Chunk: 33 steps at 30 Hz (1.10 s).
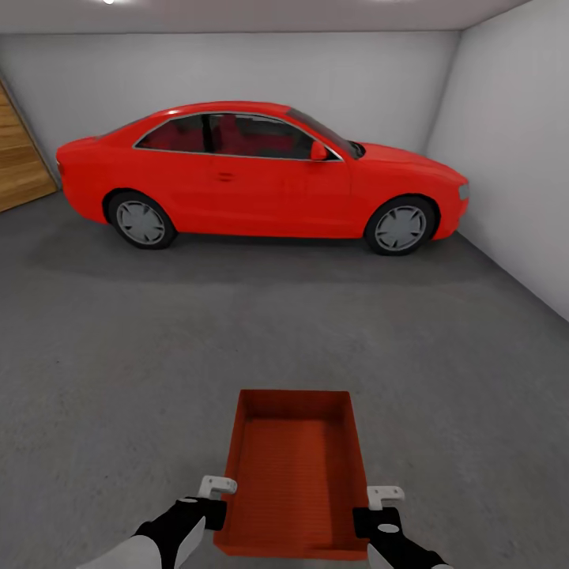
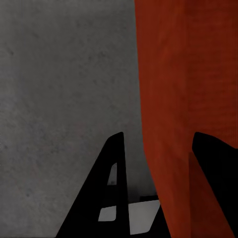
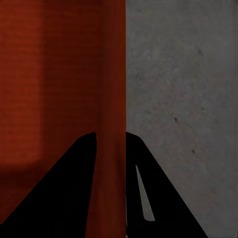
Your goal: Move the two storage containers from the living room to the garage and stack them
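One orange-red storage container (image 1: 294,474) lies lengthwise in front of me over the garage's dark grey concrete floor (image 1: 118,379); whether it rests on the floor or hangs just above it I cannot tell. My left gripper (image 1: 229,494) (image 2: 157,136) straddles its left wall near the close corner, with a strip of floor showing between the outer finger (image 2: 113,183) and the wall, so it stands open. My right gripper (image 1: 370,499) (image 3: 110,134) is shut on the right wall (image 3: 110,74), both fingers pressed against it.
A red car (image 1: 253,174) stands side-on across the back of the garage. A pale grey wall (image 1: 514,158) runs along the right. A wooden panel (image 1: 20,158) shows at the far left. Bare concrete lies between the car and the container.
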Available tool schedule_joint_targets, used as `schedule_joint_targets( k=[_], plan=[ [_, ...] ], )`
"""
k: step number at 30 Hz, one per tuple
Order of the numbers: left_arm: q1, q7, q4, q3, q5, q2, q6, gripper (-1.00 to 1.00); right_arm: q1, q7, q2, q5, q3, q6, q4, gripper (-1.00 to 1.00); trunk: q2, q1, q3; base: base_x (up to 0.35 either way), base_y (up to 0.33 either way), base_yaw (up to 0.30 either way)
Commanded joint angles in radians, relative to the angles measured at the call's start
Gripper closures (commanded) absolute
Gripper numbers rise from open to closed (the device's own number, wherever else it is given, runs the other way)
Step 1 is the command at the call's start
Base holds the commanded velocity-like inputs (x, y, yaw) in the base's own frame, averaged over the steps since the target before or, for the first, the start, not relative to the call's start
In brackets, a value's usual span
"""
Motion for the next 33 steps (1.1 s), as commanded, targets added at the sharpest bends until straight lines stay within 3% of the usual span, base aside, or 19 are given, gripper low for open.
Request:
schedule_joint_targets(
  k=[1,13,33],
  plan=[
    [0.0,0.004,-0.002,0.0,-0.018,0.0,0.006,1.0,-0.001,-0.004,0.0,-0.005,-0.004,-0.005,0.0,1.0,-0.001,0.001,-0.001,0.233,0.0,0.0],
    [0.0,0.004,-0.003,-0.001,-0.018,0.0,0.006,1.0,-0.001,-0.004,0.0,-0.005,-0.004,-0.005,0.0,1.0,-0.001,0.001,-0.001,0.046,0.0,-0.008],
    [0.0,0.004,-0.003,-0.001,-0.018,0.0,0.006,1.0,-0.001,-0.004,0.0,-0.004,-0.004,-0.005,0.0,1.0,-0.001,0.001,-0.001,0.0,0.0,-0.275]
  ],
)
